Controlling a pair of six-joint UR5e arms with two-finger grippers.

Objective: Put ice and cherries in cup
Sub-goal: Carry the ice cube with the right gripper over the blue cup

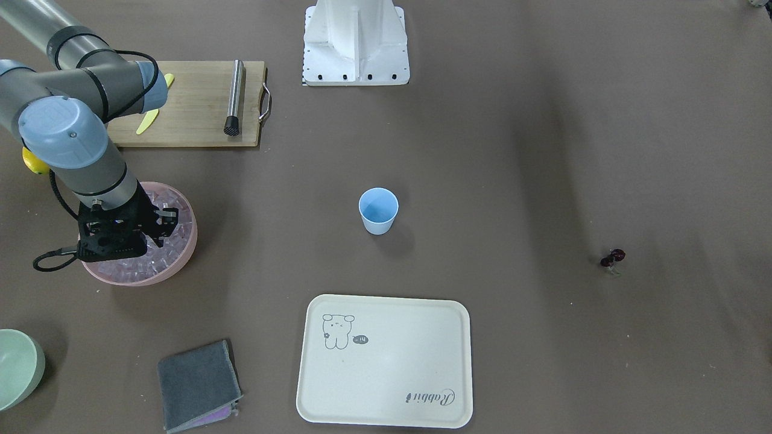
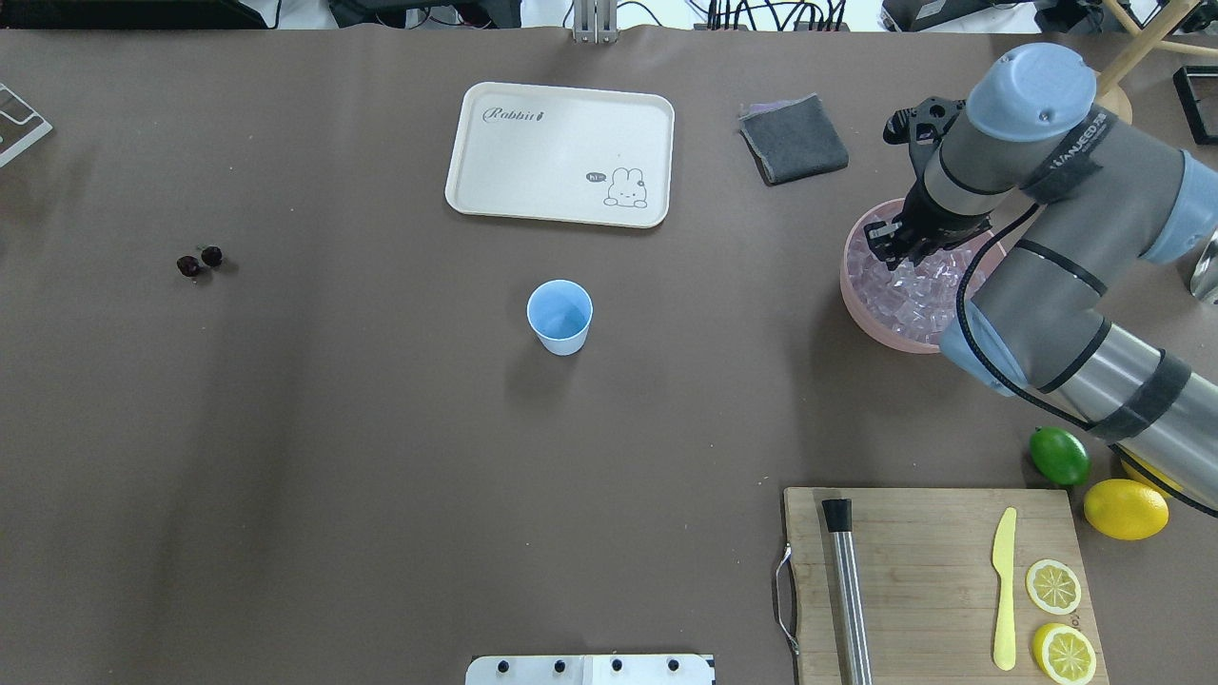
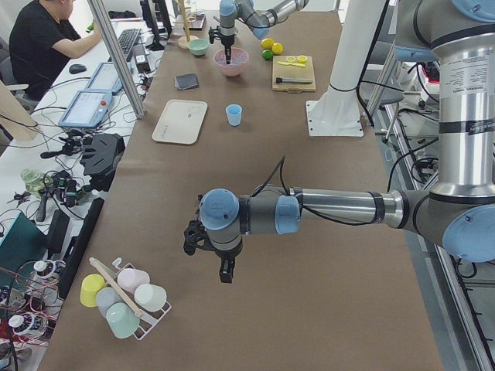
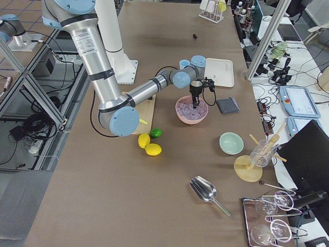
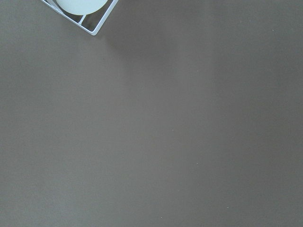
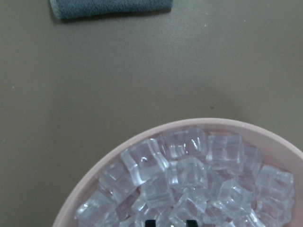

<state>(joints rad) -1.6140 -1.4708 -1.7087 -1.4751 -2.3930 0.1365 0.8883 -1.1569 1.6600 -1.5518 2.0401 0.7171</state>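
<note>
The light blue cup stands upright and empty mid-table; it also shows in the overhead view. The cherries lie far off on the bare table, at the overhead view's left. The ice fills a pink bowl. My right gripper is down in the bowl. In the right wrist view its fingertips stand about one cube apart among the ice, seemingly shut on a cube. My left gripper hangs over bare table far from everything; I cannot tell whether it is open.
A cream tray and a grey cloth lie beyond the cup. A cutting board holds a metal muddler, a yellow knife and lemon slices. A lime and two lemons lie beside it. A pale green bowl sits near the table edge.
</note>
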